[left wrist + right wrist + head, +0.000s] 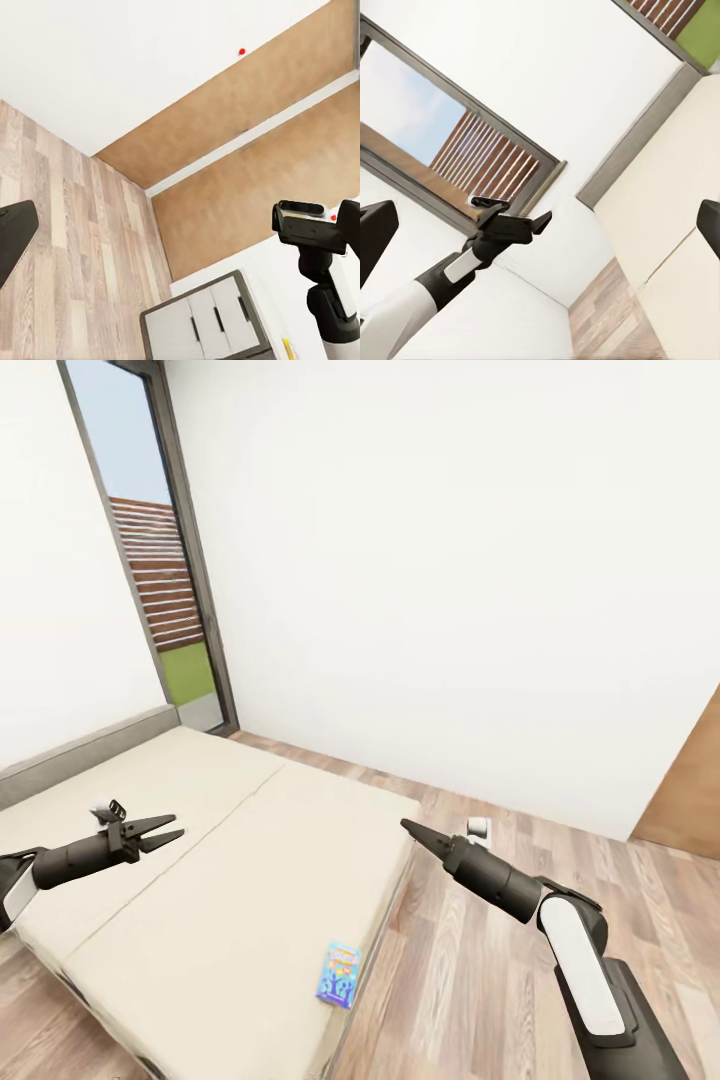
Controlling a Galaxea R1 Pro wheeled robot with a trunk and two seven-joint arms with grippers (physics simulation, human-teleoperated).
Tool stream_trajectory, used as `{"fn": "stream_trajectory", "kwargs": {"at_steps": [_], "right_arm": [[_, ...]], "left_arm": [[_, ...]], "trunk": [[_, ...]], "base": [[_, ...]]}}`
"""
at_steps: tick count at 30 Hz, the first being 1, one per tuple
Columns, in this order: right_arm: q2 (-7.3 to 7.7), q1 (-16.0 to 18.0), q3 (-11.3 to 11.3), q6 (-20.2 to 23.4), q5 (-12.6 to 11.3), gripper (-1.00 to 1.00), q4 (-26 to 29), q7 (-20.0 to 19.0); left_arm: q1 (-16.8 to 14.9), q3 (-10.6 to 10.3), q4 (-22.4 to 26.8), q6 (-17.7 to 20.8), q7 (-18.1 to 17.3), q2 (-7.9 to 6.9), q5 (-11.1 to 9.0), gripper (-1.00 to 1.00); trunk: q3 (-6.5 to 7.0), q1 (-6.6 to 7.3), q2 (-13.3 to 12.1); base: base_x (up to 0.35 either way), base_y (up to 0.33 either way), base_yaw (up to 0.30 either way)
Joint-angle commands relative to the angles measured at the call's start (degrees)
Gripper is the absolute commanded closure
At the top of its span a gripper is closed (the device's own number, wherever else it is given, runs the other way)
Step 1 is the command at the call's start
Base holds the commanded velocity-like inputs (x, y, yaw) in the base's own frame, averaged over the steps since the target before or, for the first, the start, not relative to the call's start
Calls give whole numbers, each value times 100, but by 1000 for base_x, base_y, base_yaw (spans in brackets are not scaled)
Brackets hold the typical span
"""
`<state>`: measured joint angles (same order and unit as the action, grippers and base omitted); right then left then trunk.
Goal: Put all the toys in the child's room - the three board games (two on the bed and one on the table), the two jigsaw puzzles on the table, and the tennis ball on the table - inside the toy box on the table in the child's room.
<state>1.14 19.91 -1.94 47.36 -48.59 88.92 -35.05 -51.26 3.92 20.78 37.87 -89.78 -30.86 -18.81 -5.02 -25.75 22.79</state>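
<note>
A board game lies on the bed at its near edge, between the left tool and right tool, nearer the robot than both.

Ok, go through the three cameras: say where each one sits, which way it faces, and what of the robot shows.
Head view: on the robot's head, looking down over the bed with the blue board game; left hand and right hand show.
Left wrist view: near the left hand, facing floor and a grey cabinet; the right arm shows.
Right wrist view: near the right hand, facing the window and bed; the left arm shows.
Shared: bed and window, in head and right wrist views.
</note>
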Motion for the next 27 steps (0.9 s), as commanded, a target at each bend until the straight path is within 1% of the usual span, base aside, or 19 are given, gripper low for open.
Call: {"fn": "stream_trajectory", "kwargs": {"at_steps": [1,27], "right_arm": [[0,4,-8,36,-10,-100,3,-9],[0,4,-8,36,-10,-100,3,-11]], "left_arm": [[-7,4,-2,61,-22,1,9,-100],[-7,4,-3,60,-22,9,9,-100]], "trunk": [[-13,-4,13],[-13,-4,13]], "base": [[0,0,289],[4,0,288]]}}
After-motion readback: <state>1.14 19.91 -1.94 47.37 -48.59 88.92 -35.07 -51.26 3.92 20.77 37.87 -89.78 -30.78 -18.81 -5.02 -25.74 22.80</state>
